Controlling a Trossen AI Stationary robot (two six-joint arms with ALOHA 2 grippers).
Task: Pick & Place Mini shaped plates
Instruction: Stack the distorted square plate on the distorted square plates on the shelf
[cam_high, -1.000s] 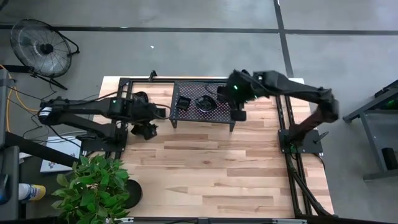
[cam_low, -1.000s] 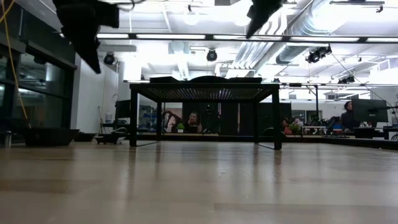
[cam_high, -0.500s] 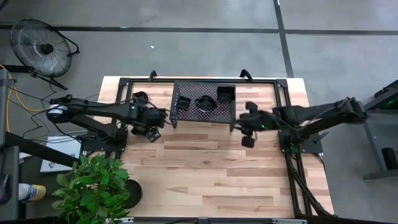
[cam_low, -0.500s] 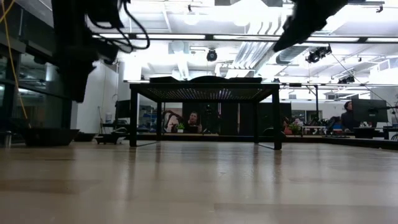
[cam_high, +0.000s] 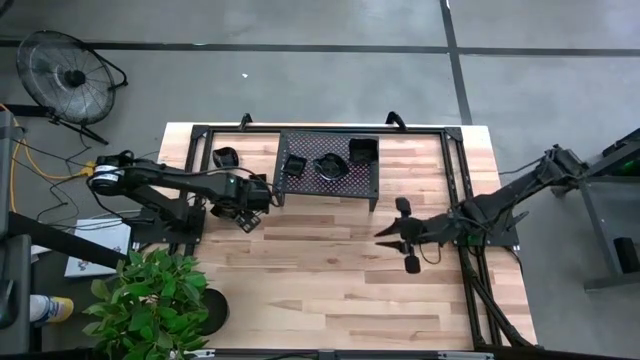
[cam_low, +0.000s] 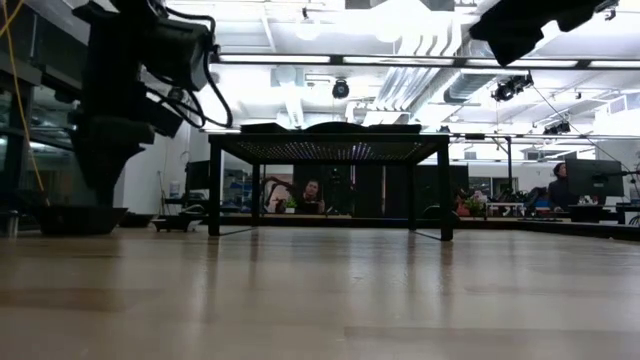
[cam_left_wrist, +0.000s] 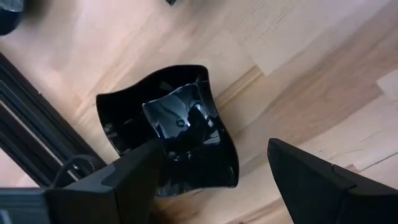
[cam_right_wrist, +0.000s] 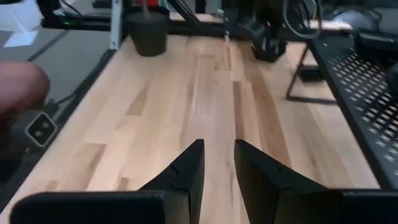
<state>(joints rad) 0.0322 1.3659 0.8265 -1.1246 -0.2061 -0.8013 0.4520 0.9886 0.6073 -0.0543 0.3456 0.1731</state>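
Observation:
Mini shaped plates: a stack of glossy black wavy-square dishes (cam_left_wrist: 180, 124) rests on the wood near the table's left edge. It also shows in the low view (cam_low: 78, 217). My left gripper (cam_left_wrist: 214, 144) (cam_high: 247, 213) points down just above it, open, one finger over the top dish's hollow and the other outside its rim. Three more dishes (cam_high: 295, 165) (cam_high: 331, 166) (cam_high: 362, 150) sit on the black mesh rack (cam_high: 320, 142), and one (cam_high: 225, 157) lies on the table left of it. My right gripper (cam_right_wrist: 217, 152) (cam_high: 384, 235) hovers near the table's right side, almost level, with a narrow empty gap.
The rack (cam_low: 330, 146) stands on four legs at the table's far middle. Black frame rails (cam_high: 460, 200) run along the left, far and right edges. A potted plant (cam_high: 150, 300) stands at the near left corner. Bare wood (cam_high: 320, 270) spreads between the arms.
My left gripper has come down toward the dish stack and rolled about its own axis, staying open. My right gripper has drawn back from the rack's far right corner toward the table's right and near side, sinking and tipping up until almost level. A dish stays where it was.

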